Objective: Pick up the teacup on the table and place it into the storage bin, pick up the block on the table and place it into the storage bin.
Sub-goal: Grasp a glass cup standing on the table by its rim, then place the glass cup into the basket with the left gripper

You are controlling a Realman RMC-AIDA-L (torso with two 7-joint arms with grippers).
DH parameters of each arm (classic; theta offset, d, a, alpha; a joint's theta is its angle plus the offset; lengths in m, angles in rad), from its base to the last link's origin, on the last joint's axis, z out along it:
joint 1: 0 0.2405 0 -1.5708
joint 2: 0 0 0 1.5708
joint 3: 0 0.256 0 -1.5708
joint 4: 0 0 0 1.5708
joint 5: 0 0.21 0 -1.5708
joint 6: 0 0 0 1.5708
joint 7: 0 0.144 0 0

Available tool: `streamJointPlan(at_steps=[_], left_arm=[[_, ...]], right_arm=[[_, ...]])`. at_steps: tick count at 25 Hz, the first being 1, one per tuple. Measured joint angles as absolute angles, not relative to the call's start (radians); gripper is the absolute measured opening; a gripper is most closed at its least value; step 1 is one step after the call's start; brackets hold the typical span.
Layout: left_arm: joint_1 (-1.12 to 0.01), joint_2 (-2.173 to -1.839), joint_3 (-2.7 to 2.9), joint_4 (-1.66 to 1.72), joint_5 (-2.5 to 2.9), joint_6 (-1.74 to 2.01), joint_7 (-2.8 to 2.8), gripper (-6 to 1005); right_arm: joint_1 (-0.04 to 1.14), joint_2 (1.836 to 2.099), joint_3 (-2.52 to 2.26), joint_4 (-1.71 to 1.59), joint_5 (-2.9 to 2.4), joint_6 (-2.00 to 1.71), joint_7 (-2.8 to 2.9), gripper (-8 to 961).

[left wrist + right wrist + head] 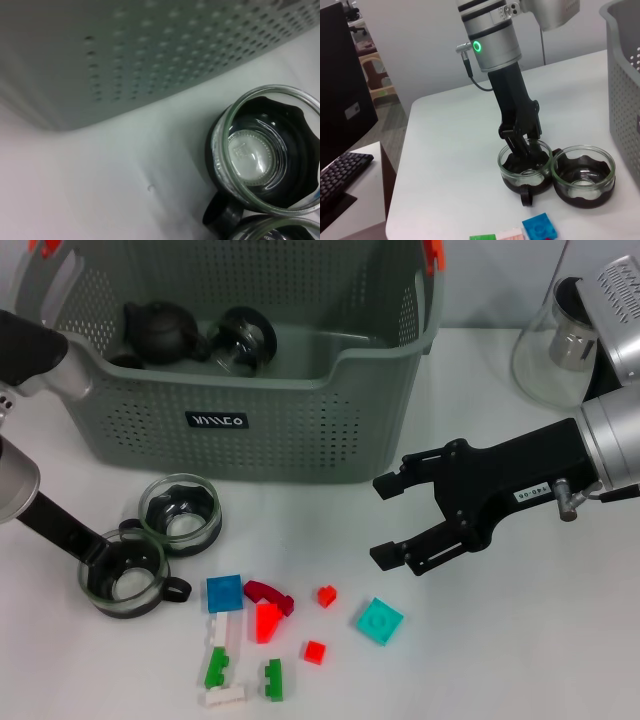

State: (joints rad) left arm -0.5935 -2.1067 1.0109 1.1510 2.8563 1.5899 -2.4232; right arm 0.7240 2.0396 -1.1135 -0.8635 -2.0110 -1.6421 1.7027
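Two glass teacups touch on the surface before the storage bin (260, 430). My left tool (522, 142) straddles the nearer teacup (122, 578) rim; grip unclear. My right tool (385, 520), fingers apart, hovers beyond the blocks (262, 625). Lifting could knock the neighbouring teacup (180, 512).

Your right gripper (392, 520) is matte black: two angular fingers w/ squared tips on linked bars. Behind it a black wrist block w/ a small white label, print too small to read. Then a silver-grey cylindrical forearm, w/ a small metal plug on its underside at the joint. Your left gripper (522, 145) is black too, on a long black tapered housing. Above that you've got a silver cylinder w/ dark bands, a glowing green ring light, a metal connector and a thin dark cable looping down.
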Motion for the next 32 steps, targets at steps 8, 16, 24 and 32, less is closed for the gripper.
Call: streamJointPlan(at_steps=[8,16,24,32], left_arm=[[-0.590,-2.103,1.050,1.148,2.856,1.581,-2.438,129],[-0.584,-2.102,1.052,1.166,2.856,1.594,-2.437,58],[-0.549,-2.120,0.978,1.428,2.822,1.779,-2.420,39],[-0.619,-2.120,0.754,1.528,2.426,1.965,-2.364,40]], right_arm=[[0.723,2.040,-1.111,-0.866,-2.008,-1.644,1.703,946],[0.722,2.040,-1.100,-0.867,-2.011,-1.642,1.703,947],[0.712,2.033,-1.063,-0.866,-2.011,-1.664,1.692,946],[0.686,2.015,-1.057,-0.857,-2.012,-1.683,1.679,947]])
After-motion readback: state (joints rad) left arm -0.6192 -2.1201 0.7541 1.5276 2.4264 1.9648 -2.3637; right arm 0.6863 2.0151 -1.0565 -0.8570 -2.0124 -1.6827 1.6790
